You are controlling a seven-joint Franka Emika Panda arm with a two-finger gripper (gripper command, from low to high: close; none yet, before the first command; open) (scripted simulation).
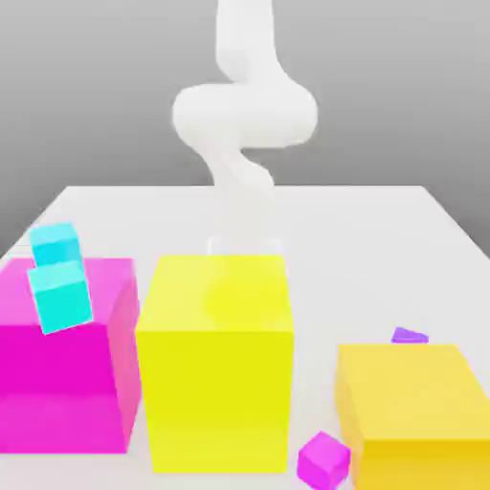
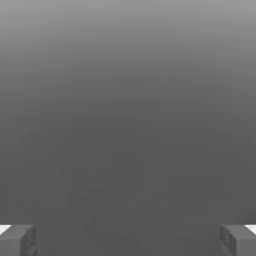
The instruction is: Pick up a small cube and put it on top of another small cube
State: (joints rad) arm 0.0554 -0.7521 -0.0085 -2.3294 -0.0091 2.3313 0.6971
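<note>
The small violet-purple cube (image 1: 409, 336) peeks out from behind the orange-yellow block (image 1: 421, 412) on the exterior view's right, with just its top showing. A pink-magenta small cube (image 1: 322, 459) lies on the table in front, between the yellow and orange-yellow blocks. Two cyan small cubes (image 1: 55, 244) (image 1: 61, 296) sit on the big magenta block on the left. The white arm (image 1: 239, 124) comes down behind the big yellow block (image 1: 215, 364). In the hand view my gripper (image 2: 128, 240) is open, its fingers (image 2: 17, 239) far apart over plain grey, nothing between them.
Three big blocks stand in a row near the front of the white table (image 1: 383, 249): magenta (image 1: 67, 383), yellow and orange-yellow. Narrow gaps separate them. Bare table stretches behind the blocks on the right.
</note>
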